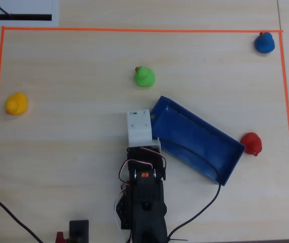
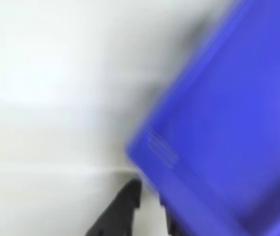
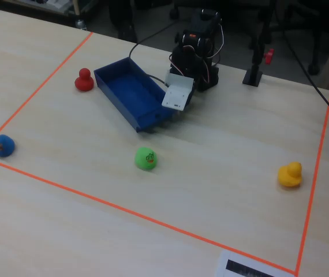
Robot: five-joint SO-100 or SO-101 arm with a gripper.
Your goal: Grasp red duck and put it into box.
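In the overhead view the red duck (image 1: 251, 144) sits on the table (image 1: 73, 152) just beside the right short end of the box (image 1: 197, 139), outside it and seemingly not touching the wall. The box lies at a slant, its left end toward the green duck (image 1: 144, 76) and its right end lower in that view. The end effector (image 1: 145, 135) hangs at the box's left end, under the white wrist housing, so the whole length of the box lies between it and the red duck.

In the fixed view the sides are reversed: the red duck (image 3: 84, 80) stands left of the box (image 3: 131, 92), and the end effector (image 3: 173, 112) is at the box's right near corner.

The wrist view is heavily blurred; a black fingertip (image 2: 125, 204) shows just beside the box's blue wall (image 2: 218, 128). Whether the fingers are spread or pressed together cannot be told; nothing is seen between them.

A blue duck (image 1: 264, 43) sits at the far right corner of the orange tape (image 1: 134, 30), a yellow duck (image 1: 16, 104) at the left.
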